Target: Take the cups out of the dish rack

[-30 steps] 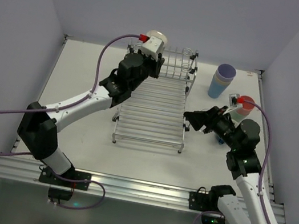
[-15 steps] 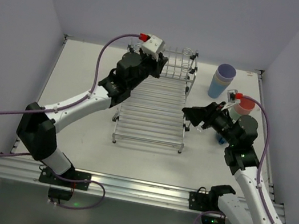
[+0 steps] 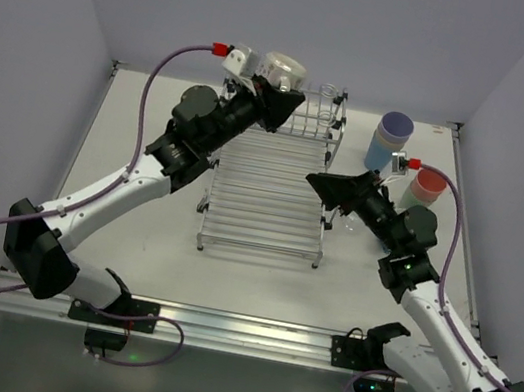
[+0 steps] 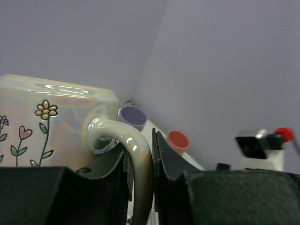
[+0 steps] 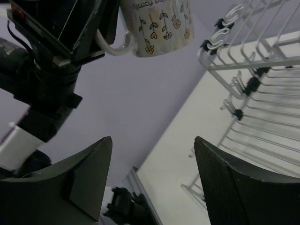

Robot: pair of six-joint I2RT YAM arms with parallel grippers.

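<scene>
From above, the left gripper (image 3: 281, 100) holds a pale mug (image 3: 285, 66) raised over the far end of the rack (image 3: 265, 207), while the right gripper (image 3: 327, 199) hangs open and empty by the rack's right edge. The left wrist view shows the left fingers (image 4: 171, 161) pinching the mug's handle (image 4: 136, 150). In the right wrist view, the right fingers (image 5: 70, 183) are spread wide with nothing between them.

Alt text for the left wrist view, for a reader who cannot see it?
The left gripper is shut on the handle of a pearly white mug painted with small flowers and hearts, seen against a plain grey-violet wall. Behind the mug stand a lavender cup and a pink cup.
</scene>
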